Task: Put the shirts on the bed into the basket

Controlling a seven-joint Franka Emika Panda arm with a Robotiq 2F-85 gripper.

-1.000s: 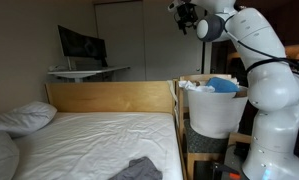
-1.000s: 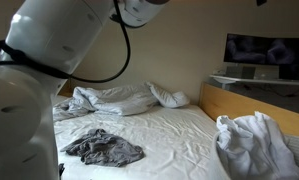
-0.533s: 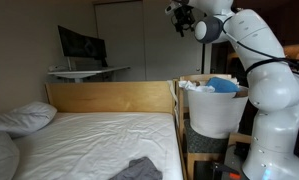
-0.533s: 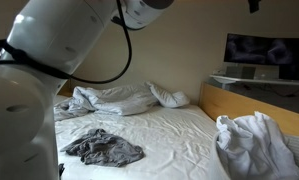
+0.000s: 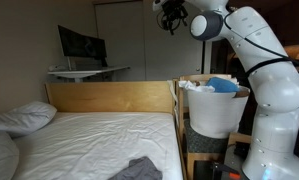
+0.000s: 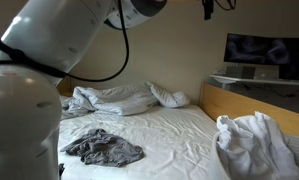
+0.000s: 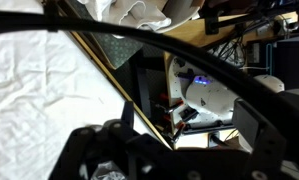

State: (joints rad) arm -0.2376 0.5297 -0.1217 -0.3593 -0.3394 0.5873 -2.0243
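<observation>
One dark grey shirt (image 6: 104, 148) on the bed (image 5: 89, 140), two shirts in the basket (image 5: 217, 118), one tool (image 5: 171, 18) empty overhead.
We count a single grey garment crumpled on the white sheet, well apart from the one round basket beside the wooden headboard (image 5: 109, 97). In the basket lie one bright blue shirt (image 5: 225, 85) and one white shirt (image 5: 197, 88). The tool hangs high up, jaws spread wide, gripping nothing. Two white pillows (image 5: 25, 117) rest near the headboard.

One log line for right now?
hand: open, empty, high up | basket: blue shirt, white shirt inside | bed: grey shirt lying on it
</observation>
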